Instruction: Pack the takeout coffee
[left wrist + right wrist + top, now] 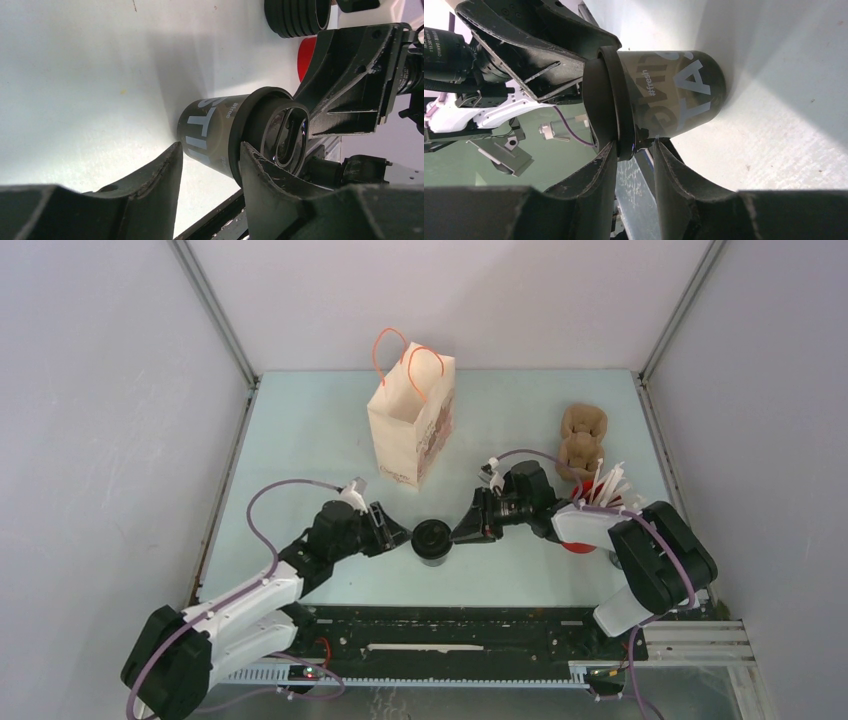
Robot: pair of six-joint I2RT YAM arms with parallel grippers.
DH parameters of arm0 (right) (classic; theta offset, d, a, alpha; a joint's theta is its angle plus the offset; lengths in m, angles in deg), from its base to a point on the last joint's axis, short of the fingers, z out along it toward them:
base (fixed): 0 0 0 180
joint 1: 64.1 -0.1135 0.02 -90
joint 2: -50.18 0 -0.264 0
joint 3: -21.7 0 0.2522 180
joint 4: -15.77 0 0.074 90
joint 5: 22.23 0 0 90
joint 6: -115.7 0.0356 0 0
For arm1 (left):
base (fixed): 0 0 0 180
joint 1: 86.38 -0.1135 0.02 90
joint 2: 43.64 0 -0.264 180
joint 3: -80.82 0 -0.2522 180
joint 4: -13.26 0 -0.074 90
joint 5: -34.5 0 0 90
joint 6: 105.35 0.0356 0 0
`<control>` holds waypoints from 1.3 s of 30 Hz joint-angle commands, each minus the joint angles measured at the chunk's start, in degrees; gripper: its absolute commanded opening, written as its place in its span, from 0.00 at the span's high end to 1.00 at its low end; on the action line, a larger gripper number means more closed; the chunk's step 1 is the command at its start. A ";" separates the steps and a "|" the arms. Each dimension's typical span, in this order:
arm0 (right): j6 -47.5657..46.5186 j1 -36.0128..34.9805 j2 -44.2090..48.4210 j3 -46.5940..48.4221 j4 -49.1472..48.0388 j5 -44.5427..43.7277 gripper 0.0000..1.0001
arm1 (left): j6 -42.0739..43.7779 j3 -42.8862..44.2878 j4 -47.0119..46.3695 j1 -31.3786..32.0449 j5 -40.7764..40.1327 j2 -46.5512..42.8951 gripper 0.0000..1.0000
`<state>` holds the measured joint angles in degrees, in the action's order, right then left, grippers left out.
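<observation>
The takeout coffee (432, 538), a small black cup with a lid and white lettering, stands upright on the table between my two grippers. My left gripper (400, 535) is open just left of it. In the left wrist view the cup (215, 130) lies just beyond the gripper (210, 150), and one fingertip is near the lid. My right gripper (462, 530) is just right of the cup, open by a narrow gap. In the right wrist view the lid rim of the cup (669, 95) sits at that gripper's (634, 142) tips, with some gap still showing.
A paper bag (410, 425) with orange handles stands open behind the cup. A brown pulp cup carrier (582, 435) lies at the back right. A red cup (578, 545) of white sticks (608, 485) stands beside my right arm. The black rail runs along the near edge.
</observation>
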<state>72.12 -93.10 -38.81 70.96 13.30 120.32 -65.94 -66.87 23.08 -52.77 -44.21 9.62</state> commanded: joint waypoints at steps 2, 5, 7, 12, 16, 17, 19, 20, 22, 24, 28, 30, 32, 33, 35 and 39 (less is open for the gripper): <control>0.85 -1.69 0.48 -1.34 -1.95 -3.66 0.63 | -1.10 -2.97 -1.50 0.31 1.67 -1.98 0.50; 1.61 -2.11 0.16 -3.29 -5.55 -5.72 0.66 | -1.80 -3.97 -2.28 0.78 1.19 -2.01 0.51; 2.41 -2.40 -0.52 -4.86 -8.82 -6.94 0.67 | -2.34 -5.14 -3.23 1.30 0.90 -1.95 0.52; 3.65 -3.16 -4.37 -7.26 -14.38 -9.16 0.69 | -2.95 -7.33 -4.12 1.90 -0.06 -1.36 0.53; 3.13 -3.38 -7.11 -8.14 -16.00 -11.81 0.71 | -3.58 -8.91 -3.90 2.16 -2.33 -2.30 0.53; 3.67 -3.07 -8.18 -7.91 -17.12 -11.01 0.71 | -3.68 -9.18 -3.67 2.16 -3.08 -2.32 0.53; 5.68 -2.30 -9.24 -7.61 -20.39 -8.62 0.70 | -3.10 -8.37 -2.63 2.16 -3.30 -1.98 0.53; 5.85 -2.22 -8.54 -7.56 -20.49 -8.36 0.69 | -2.71 -7.25 -1.90 2.17 -3.15 -2.06 0.52; 3.20 -2.26 -5.49 -6.49 -14.88 -9.32 0.66 | -1.91 -5.86 -0.17 2.12 -3.41 -2.91 0.52; 0.35 -2.12 -2.09 -5.13 -7.96 -10.11 0.62 | -1.25 -4.08 1.65 2.14 -4.14 -4.49 0.50; -1.04 -0.38 1.25 -3.95 -5.10 -7.91 0.53 | -0.51 -1.50 3.53 2.07 -4.15 -5.86 0.45; -1.91 0.02 1.07 -2.73 -3.65 -7.12 0.51 | -0.03 -0.35 4.80 2.07 -4.17 -5.96 0.43; -2.01 0.15 0.76 -1.98 -3.72 -5.96 0.50 | 0.41 0.70 6.00 2.08 -4.22 -6.25 0.43; -1.94 0.17 0.87 -1.67 -3.72 -5.63 0.49 | 0.60 1.15 6.68 1.98 -4.23 -6.42 0.41; -1.92 0.25 1.43 -1.14 -3.38 -5.37 0.47 | 1.03 2.16 7.52 1.91 -4.35 -6.85 0.41; -1.73 0.61 2.39 -0.13 -2.59 -4.31 0.46 | 1.28 3.35 8.67 1.21 -4.65 -7.79 0.36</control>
<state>71.94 -93.03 -38.64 68.52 9.00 115.45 -66.77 -67.35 29.05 -51.09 -48.10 3.28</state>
